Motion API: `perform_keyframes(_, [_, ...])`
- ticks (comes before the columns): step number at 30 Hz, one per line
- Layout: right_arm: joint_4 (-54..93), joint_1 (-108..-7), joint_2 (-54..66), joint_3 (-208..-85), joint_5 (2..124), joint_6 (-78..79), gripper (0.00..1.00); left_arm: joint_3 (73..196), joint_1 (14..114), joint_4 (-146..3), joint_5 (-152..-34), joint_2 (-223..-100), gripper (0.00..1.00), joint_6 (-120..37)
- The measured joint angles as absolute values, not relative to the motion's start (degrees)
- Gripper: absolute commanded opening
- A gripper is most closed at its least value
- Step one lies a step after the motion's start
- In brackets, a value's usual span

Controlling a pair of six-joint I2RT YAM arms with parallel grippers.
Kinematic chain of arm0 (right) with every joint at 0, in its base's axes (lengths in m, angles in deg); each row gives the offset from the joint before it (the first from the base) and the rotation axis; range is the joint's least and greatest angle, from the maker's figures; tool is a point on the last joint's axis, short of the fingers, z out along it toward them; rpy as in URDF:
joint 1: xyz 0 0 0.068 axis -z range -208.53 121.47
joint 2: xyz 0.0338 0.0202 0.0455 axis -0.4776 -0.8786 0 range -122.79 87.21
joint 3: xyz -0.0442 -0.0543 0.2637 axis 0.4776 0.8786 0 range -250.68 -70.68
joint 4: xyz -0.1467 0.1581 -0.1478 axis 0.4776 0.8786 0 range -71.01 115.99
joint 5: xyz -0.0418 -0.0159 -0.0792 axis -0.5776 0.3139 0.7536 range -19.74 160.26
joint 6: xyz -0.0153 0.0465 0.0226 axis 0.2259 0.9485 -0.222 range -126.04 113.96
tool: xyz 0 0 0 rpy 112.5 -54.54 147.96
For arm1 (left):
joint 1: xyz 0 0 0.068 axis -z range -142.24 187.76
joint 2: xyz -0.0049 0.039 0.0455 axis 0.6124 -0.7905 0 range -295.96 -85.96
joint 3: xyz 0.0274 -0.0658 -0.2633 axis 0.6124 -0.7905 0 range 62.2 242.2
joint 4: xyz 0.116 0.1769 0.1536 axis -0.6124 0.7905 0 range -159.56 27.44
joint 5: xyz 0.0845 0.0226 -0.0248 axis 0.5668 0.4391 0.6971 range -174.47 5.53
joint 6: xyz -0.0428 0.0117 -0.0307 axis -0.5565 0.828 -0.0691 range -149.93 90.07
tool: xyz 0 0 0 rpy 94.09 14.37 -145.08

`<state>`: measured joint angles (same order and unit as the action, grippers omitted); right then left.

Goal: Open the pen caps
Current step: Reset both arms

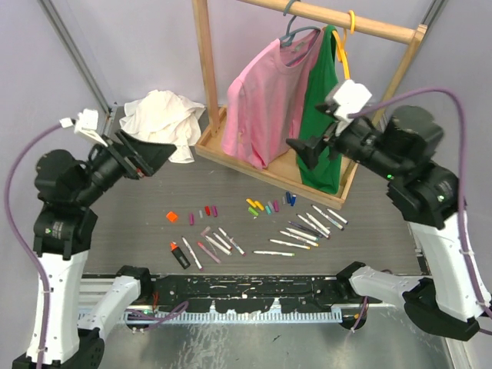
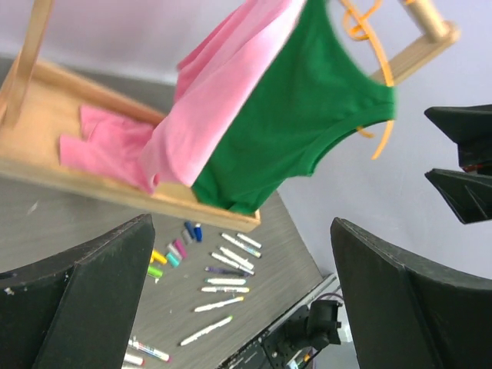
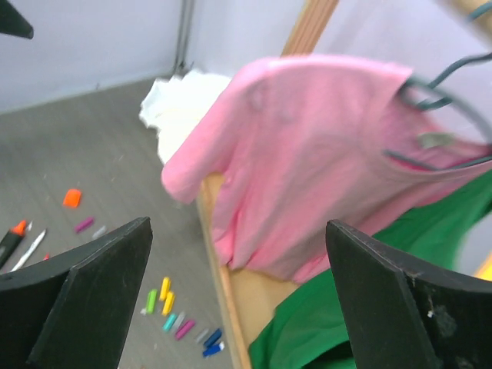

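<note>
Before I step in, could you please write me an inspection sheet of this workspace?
Surface: grey table top, no spills seen.
Job's things: slim white marker pens lie in loose groups; small coloured plastic caps lie loose behind them; stubby black-and-orange marker at the left.
Clutter: crumpled white cloth; wooden rack holding a pink shirt and a green shirt.
Grippers: left tool and right tool both open, raised, holding nothing.
Cables: purple cables loop outside each arm.
Surroundings: plain grey walls; nothing else seen.
</note>
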<state>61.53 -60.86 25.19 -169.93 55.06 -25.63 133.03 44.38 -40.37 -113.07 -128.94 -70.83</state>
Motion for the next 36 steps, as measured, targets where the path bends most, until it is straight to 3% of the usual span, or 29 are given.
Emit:
perform_keyframes(7, [62.50, -59.47, 25.32, -182.82, 58.91, -22.79, 1.00, 151.96, 44.38, -37.97, -115.78, -135.04, 0.98, -67.95])
perform_keyframes(14, [62.39, -58.90, 25.34, -190.27, 67.01, -16.06, 1.00, 160.17, 44.38, -36.55, -116.92, -135.98, 0.98, -67.71])
perform_keyframes(36, [62.50, -55.84, 25.73, -191.85, 72.94, -12.52, 1.00, 155.85, 44.38, -35.54, -118.21, -135.04, 0.98, -66.48])
